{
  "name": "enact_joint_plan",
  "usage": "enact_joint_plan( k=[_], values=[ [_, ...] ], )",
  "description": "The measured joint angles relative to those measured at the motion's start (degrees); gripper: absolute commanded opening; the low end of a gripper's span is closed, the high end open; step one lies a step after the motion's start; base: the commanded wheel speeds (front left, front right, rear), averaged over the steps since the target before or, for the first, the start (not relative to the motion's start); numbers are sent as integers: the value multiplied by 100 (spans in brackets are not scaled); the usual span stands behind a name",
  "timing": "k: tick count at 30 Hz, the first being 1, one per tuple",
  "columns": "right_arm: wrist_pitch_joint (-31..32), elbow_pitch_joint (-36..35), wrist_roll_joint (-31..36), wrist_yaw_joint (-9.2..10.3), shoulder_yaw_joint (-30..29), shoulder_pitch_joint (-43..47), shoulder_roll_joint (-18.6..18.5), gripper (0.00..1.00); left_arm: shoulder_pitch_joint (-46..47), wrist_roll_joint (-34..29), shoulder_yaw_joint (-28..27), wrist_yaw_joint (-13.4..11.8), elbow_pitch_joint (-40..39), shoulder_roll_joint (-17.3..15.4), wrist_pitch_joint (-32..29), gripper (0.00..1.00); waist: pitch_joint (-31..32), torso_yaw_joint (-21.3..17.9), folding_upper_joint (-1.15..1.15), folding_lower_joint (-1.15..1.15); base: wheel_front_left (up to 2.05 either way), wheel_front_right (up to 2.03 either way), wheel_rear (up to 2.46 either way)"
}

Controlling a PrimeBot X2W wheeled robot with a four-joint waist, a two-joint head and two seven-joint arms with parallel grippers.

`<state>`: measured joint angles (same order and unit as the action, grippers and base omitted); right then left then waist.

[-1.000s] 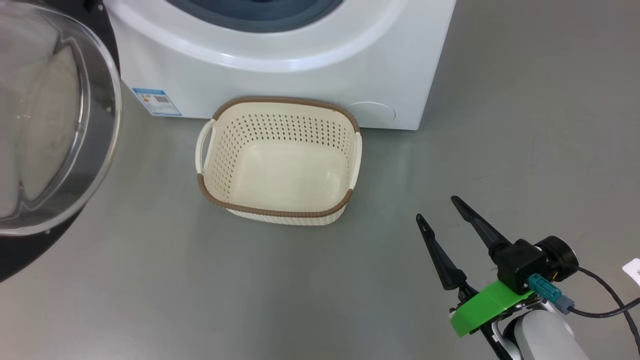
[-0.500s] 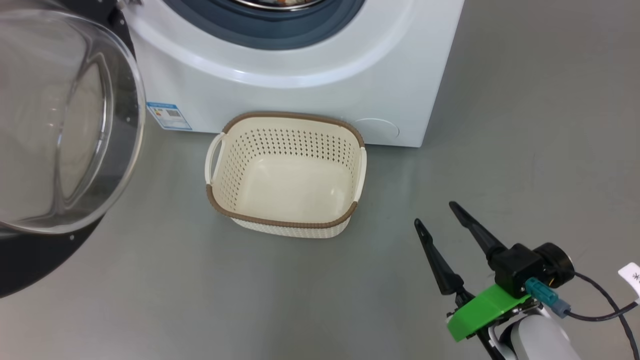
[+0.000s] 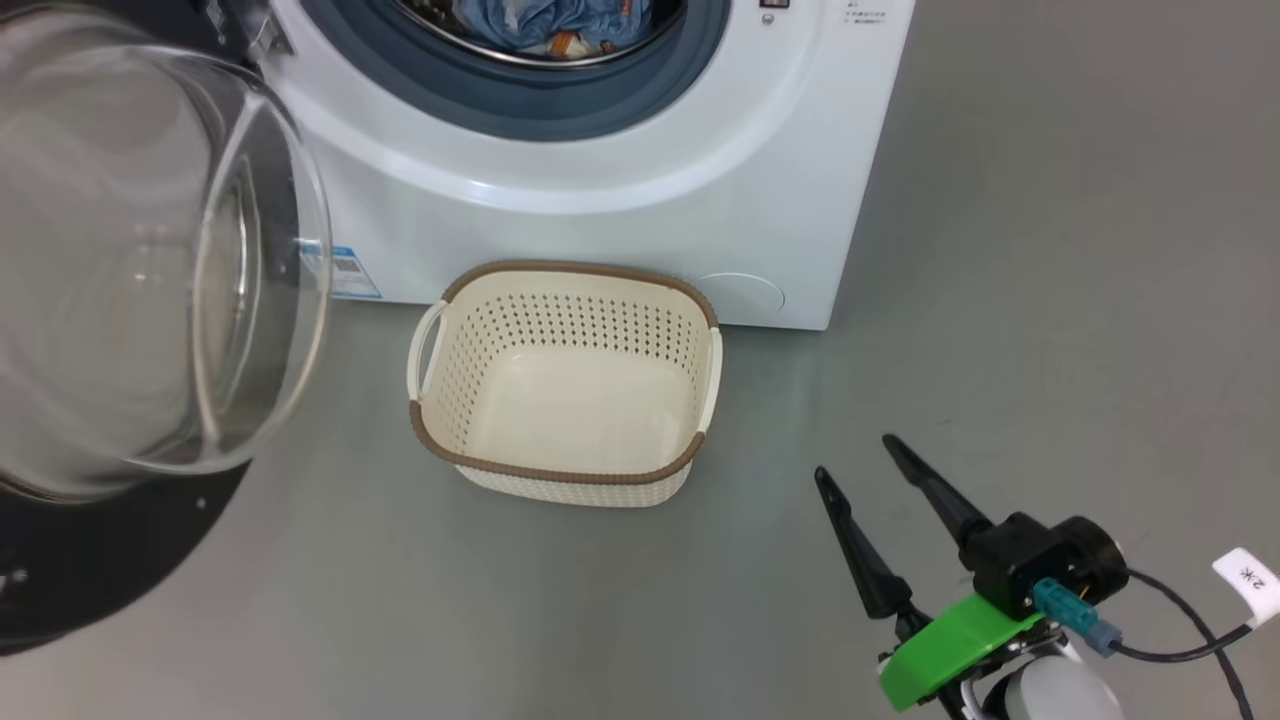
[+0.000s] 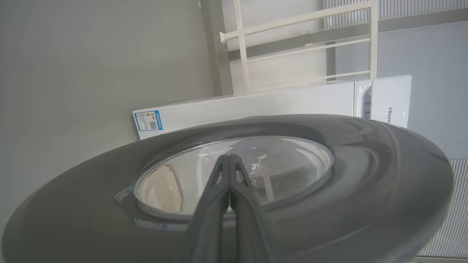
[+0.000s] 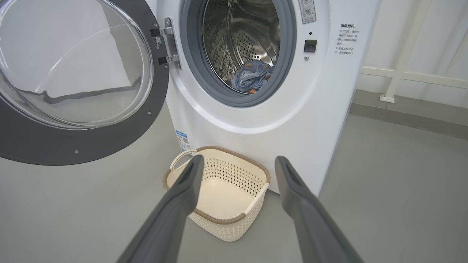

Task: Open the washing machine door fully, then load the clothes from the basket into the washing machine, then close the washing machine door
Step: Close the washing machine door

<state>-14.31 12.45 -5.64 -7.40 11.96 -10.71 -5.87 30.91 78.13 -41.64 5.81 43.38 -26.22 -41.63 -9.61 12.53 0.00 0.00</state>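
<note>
Two tools are in sight. The left tool (image 4: 229, 157) has its fingers pressed tight together with nothing between them, pointing at the outer face of the washing machine door (image 4: 365, 175) by the glass window; whether they touch it I cannot tell. The right tool (image 3: 854, 456) stands wide apart and empty, well above the grey floor (image 3: 1000, 300), to the right of the basket (image 3: 560, 470). The basket sits empty on the floor, close against the front of the washing machine (image 3: 600, 230). The door is swung wide, hinged at the left of the opening. Blue clothes (image 5: 252, 76) lie in the steel drum.
</note>
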Motion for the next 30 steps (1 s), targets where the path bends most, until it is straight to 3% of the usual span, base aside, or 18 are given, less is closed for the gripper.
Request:
enact_joint_plan(
  k=[6,19,30],
  values=[
    [0,34,-5,0,32,74,53,100,-423,190,53,-185,-866,552,-281,0,105,-78,0,0,0,0,0],
    [0,22,-7,0,-20,133,83,100,-1233,314,388,-835,-2849,1779,-620,0,177,-331,0,0,0,0,0],
    [0,-25,1,0,-283,133,96,100,-1337,506,981,-803,-3289,2380,-567,0,108,-588,0,0,0,0,0]
  ],
)
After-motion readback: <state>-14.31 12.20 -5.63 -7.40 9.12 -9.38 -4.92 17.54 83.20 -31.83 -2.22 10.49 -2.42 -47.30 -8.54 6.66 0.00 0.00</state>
